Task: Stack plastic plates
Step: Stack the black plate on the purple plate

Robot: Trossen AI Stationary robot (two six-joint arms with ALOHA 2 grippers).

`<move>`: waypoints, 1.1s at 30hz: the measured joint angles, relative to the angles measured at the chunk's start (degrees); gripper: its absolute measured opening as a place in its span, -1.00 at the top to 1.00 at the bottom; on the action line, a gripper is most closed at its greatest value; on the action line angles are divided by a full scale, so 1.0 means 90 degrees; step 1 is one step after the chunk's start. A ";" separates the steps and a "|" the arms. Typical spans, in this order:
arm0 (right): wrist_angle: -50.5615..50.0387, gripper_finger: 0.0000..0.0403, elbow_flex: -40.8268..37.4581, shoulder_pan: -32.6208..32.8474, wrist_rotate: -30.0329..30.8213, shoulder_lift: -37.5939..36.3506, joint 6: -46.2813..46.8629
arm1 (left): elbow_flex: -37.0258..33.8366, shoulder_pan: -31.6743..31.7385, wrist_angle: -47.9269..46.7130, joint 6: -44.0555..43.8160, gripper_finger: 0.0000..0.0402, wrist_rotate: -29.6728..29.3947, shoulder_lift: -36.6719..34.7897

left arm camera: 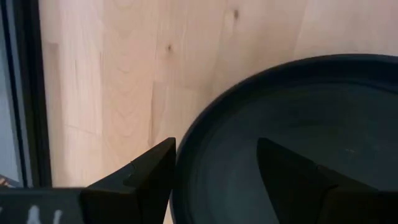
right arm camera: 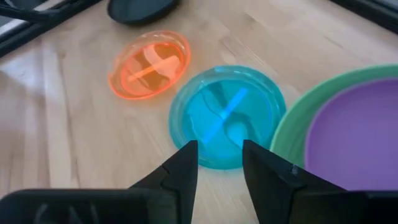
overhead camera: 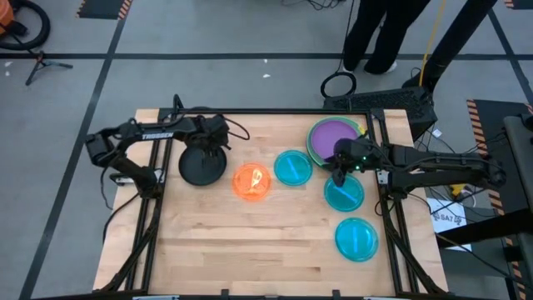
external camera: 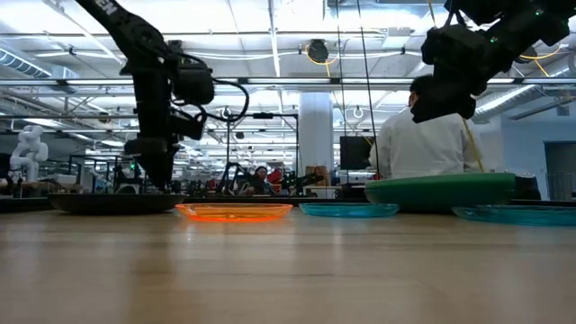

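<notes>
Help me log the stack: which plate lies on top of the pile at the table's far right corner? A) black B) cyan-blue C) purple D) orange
C: in the high view the purple plate lies on top of the green plates; the right wrist view shows the same.

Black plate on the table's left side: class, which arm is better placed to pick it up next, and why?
The left arm. Its open left gripper straddles the black plate's rim, while the right gripper hovers over the cyan plates across the table.
</notes>
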 joint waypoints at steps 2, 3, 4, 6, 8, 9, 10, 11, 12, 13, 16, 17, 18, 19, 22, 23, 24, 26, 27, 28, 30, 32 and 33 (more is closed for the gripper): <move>0.0079 0.40 0.0000 0.0063 0.0000 0.0000 -0.0071 | 0.0000 0.0078 0.0097 0.0067 -0.14 0.0031 0.0110; 0.0116 0.40 0.0000 0.0094 0.0000 0.0000 -0.0115 | 0.0000 0.0111 0.0150 0.0111 -0.14 0.0044 0.0157; 0.0137 0.40 0.0000 0.0120 0.0000 0.0000 -0.0148 | 0.0000 0.0136 0.0237 0.0163 -0.14 0.0053 0.0198; 0.0164 0.40 0.0000 0.0157 0.0000 0.0000 -0.0197 | 0.0000 0.0200 0.0386 0.0296 -0.14 0.0096 0.0274; 0.0183 0.40 0.0000 0.0194 0.0002 0.0000 -0.0231 | 0.0000 0.0248 0.0399 0.0412 -0.14 0.0189 0.0334; 0.0180 0.40 0.0000 0.0209 0.0002 0.0000 -0.0242 | 0.0000 0.0270 0.0429 0.0446 -0.14 0.0262 0.0366; 0.0181 0.40 0.0000 0.0229 0.0003 0.0000 -0.0243 | 0.0000 0.0293 0.0449 0.0455 -0.14 0.0324 0.0410; 0.0182 0.40 0.0000 0.0247 0.0003 0.0000 -0.0242 | 0.0000 0.0311 0.0442 0.0460 -0.14 0.0384 0.0455; 0.0182 0.40 0.0000 0.0265 0.0005 0.0000 -0.0243 | 0.0000 0.0341 0.0433 0.0466 -0.14 0.0432 0.0499; 0.0182 0.40 0.0000 0.0283 0.0015 0.0000 -0.0244 | 0.0000 0.0366 0.0441 0.0473 -0.14 0.0461 0.0554; 0.0182 0.40 0.0000 0.0324 0.0027 0.0000 -0.0243 | 0.0000 0.0411 0.0461 0.0493 -0.14 0.0537 0.0773; 0.0182 0.40 0.0000 0.0334 0.0027 0.0000 -0.0244 | 0.0002 0.0411 0.0478 0.0495 -0.14 0.0540 0.0823; 0.0185 0.40 0.0000 0.0349 0.0031 0.0000 -0.0244 | 0.0005 0.0408 0.0489 0.0495 -0.14 0.0538 0.0869; 0.0182 0.40 0.0000 0.0362 0.0065 0.0000 -0.0244 | 0.0015 0.0408 0.0503 0.0493 -0.14 0.0537 0.0906; 0.0182 0.40 0.0000 0.0420 0.0334 0.0000 -0.0245 | 0.0019 0.0406 0.0541 0.0493 -0.14 0.0537 0.0943; 0.0181 0.40 0.0000 0.0433 0.0384 0.0000 -0.0246 | 0.0015 0.0401 0.0566 0.0487 -0.14 0.0537 0.0943; 0.0184 0.40 0.0000 0.0456 0.0464 0.0000 -0.0245 | 0.0015 0.0390 0.0588 0.0474 -0.14 0.0537 0.0943; 0.0183 0.40 0.0000 0.0491 0.0486 0.0000 -0.0244 | 0.0012 0.0381 0.0609 0.0466 -0.09 0.0535 0.0945; 0.0185 0.40 0.0000 0.0500 0.0486 0.0000 -0.0244 | 0.0012 0.0382 0.0607 0.0449 -0.04 0.0535 0.0946; 0.0183 0.40 0.0000 0.0512 0.0486 0.0000 -0.0244 | 0.0012 0.0384 0.0608 0.0444 0.03 0.0536 0.0948; 0.0199 0.40 0.0000 0.0525 0.0493 0.0000 -0.0244 | 0.0010 0.0384 0.0623 0.0429 0.19 0.0530 0.0958; 0.0264 0.40 0.0000 0.0525 0.0500 0.0000 -0.0244 | 0.0005 0.0389 0.0617 0.0383 0.38 0.0512 0.0958; 0.0298 0.40 0.0000 0.0525 0.0500 0.0000 -0.0247 | 0.0005 0.0389 0.0608 0.0370 0.47 0.0491 0.0958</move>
